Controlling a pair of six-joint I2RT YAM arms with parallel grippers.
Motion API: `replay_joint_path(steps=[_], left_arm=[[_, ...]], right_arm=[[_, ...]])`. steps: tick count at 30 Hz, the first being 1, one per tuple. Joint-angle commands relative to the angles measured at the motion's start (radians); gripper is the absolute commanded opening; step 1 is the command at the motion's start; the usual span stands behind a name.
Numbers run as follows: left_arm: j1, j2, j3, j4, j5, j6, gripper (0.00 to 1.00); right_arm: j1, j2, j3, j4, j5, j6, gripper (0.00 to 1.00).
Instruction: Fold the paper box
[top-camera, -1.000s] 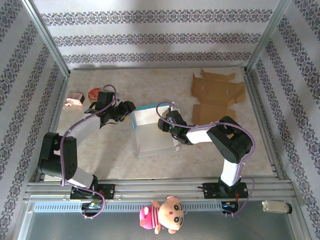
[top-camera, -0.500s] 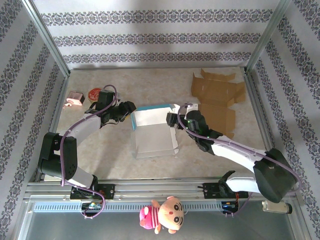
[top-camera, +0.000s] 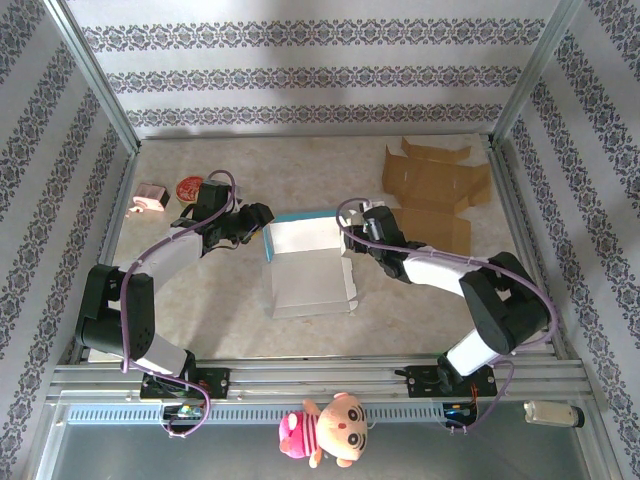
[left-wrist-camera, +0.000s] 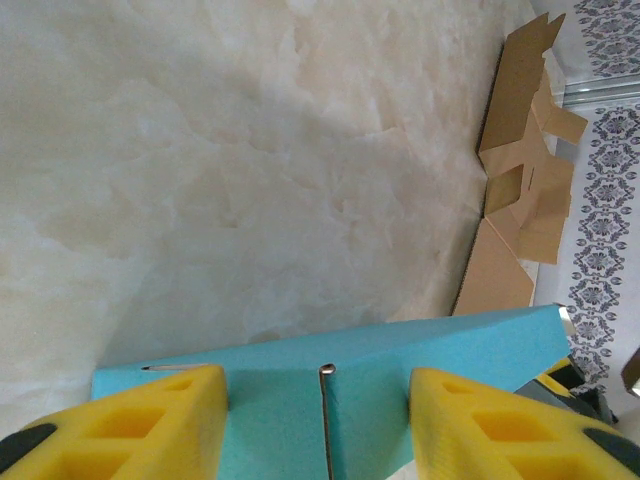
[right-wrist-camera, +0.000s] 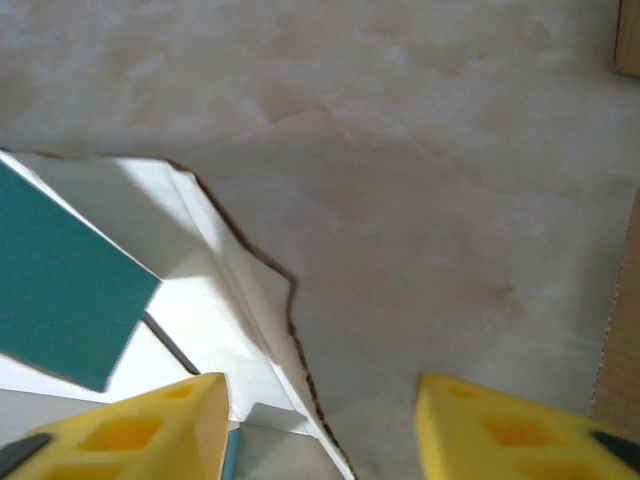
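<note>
The paper box, white inside and teal outside, lies partly folded in the middle of the table. Its far teal wall stands up. My left gripper sits at the box's far left corner, open. In the left wrist view the teal wall runs across between my yellow fingers. My right gripper is at the box's far right corner, open. In the right wrist view the box's white side flap, with its dark cut edge, lies between that gripper's fingertips, and a teal panel shows at left.
Flat brown cardboard blanks lie at the back right, also seen as cardboard in the left wrist view. A pink object and a round red one sit at the back left. Metal frame rails border the table. A plush doll lies in front.
My right arm has swung round and its gripper has shifted from inside the box's right side to the far right corner. The left gripper has stayed at the far left corner.
</note>
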Motion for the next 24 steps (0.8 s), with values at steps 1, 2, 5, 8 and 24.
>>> replay_joint_path(steps=[1, 2, 5, 8, 24], left_arm=[[-0.018, -0.001, -0.007, -0.065, -0.014, 0.013, 0.5], [-0.017, 0.0, -0.005, -0.068, -0.012, 0.014, 0.5], [-0.022, -0.002, -0.006, -0.063, -0.013, 0.012, 0.5], [-0.027, 0.007, -0.007, -0.057, -0.015, 0.011, 0.5], [-0.052, 0.009, -0.002, -0.041, -0.017, 0.0, 0.5]], right_arm=[[-0.002, 0.028, 0.045, 0.005, -0.011, 0.017, 0.41], [0.002, 0.026, 0.049, -0.001, -0.028, 0.03, 0.35], [0.018, 0.007, 0.05, -0.008, -0.074, 0.106, 0.22], [0.061, -0.002, 0.065, -0.015, -0.097, 0.14, 0.19], [0.204, 0.011, 0.03, -0.073, 0.017, 0.181, 0.21]])
